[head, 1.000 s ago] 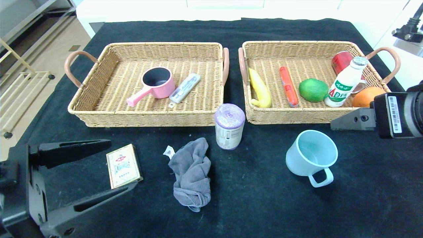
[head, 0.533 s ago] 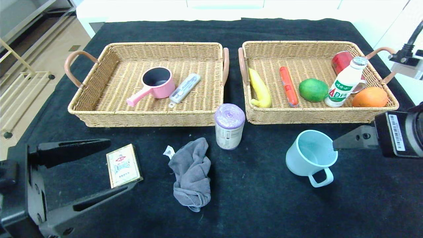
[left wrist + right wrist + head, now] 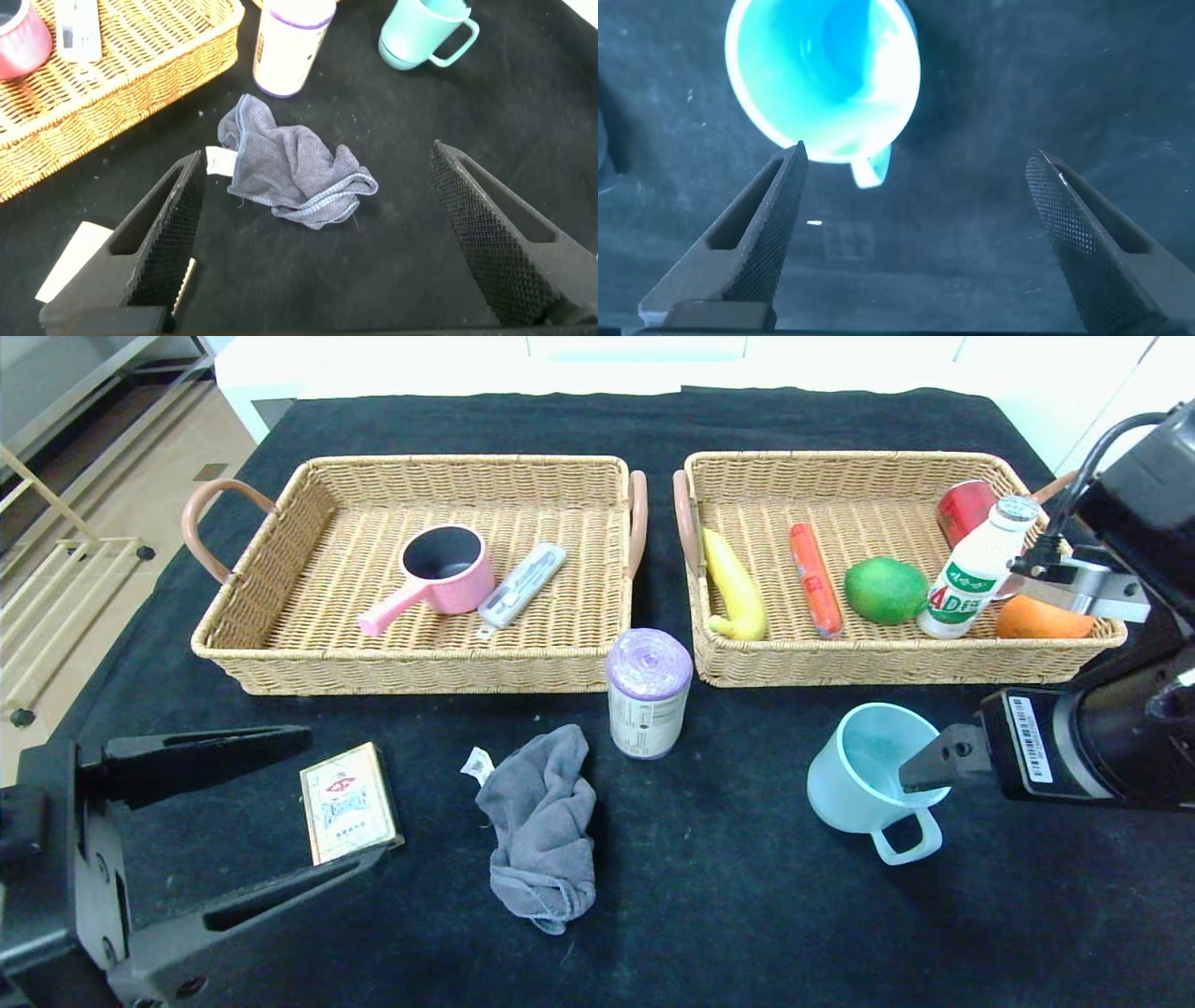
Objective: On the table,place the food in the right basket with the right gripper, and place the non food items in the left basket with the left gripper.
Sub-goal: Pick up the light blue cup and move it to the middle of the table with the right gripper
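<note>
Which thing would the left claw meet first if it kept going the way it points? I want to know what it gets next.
Probably the grey cloth, which lies crumpled between the open left claw's fingers in its wrist view. The card box sits off to one side.

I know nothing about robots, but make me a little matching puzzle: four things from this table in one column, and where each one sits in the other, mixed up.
Things:
1. pink saucepan
2. yellow banana
3. crumpled grey cloth
4. pale blue plastic mug

Places:
A. on the black tablecloth, near the open right end effector
B. in the right wicker basket
C. on the black tablecloth, in front of the purple-topped roll
D. in the left wicker basket

Pairs: 1-D, 2-B, 3-C, 4-A
</note>
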